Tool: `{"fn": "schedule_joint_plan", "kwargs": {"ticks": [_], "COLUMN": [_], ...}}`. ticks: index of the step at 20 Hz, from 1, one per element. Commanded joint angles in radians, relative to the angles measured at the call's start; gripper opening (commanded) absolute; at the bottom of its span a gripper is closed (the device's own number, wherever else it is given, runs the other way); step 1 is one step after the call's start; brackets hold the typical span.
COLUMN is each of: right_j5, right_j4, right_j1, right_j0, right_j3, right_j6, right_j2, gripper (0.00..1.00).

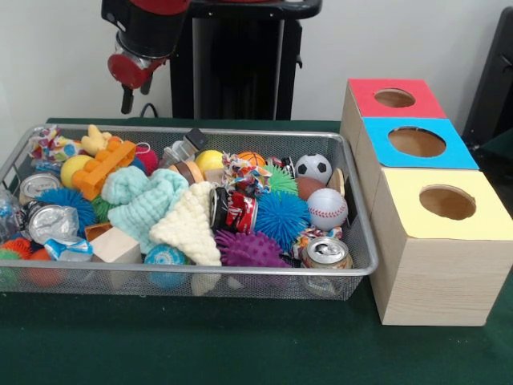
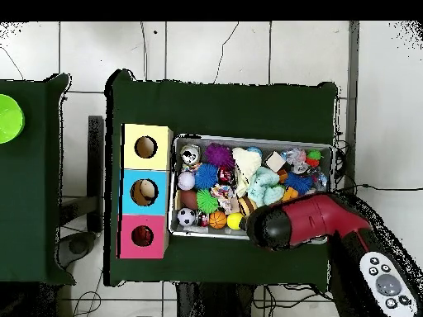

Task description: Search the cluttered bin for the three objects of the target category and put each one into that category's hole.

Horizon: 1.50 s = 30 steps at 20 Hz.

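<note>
silver mesh bin [image 1: 357, 269], red-topped box [image 1: 394, 99], mint cloth [image 1: 144, 200], white-black ball [image 1: 313, 168]

Packed edge to edge inside the bin [image 1: 357, 269]: mint cloth [image 1: 144, 200] and cream cloth [image 1: 191, 226] heaped mid-basket over whatever lies beneath, spiky balls [image 1: 280, 216], cans [image 1: 325, 253] and sports balls [image 1: 327, 208] crowding the box side. Open from above over the red-topped box's hole [image 1: 394, 98]; bare green table [image 1: 200, 345] in front
</note>
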Motion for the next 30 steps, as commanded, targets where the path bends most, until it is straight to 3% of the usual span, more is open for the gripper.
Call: {"fn": "schedule_joint_plan", "kwargs": {"ticks": [1, 16, 20, 23, 30], "right_j5": [0.009, -0.038, -0.051, -0.056, -0.094], "right_j4": [-0.116, -0.207, -0.207, -0.209, -0.223], "right_j1": [0.059, 0.143, 0.140, 0.139, 0.189], "right_j0": [0.027, 0.062, 0.052, 0.048, 0.042], "right_j3": [-0.075, -0.170, -0.170, -0.177, -0.197], "right_j6": [-0.033, -0.003, -0.042, -0.022, -0.030], "right_j2": [-0.047, -0.091, -0.086, -0.096, -0.088], "gripper": [1.00, 1.00, 1.00, 1.00, 1.00]}}
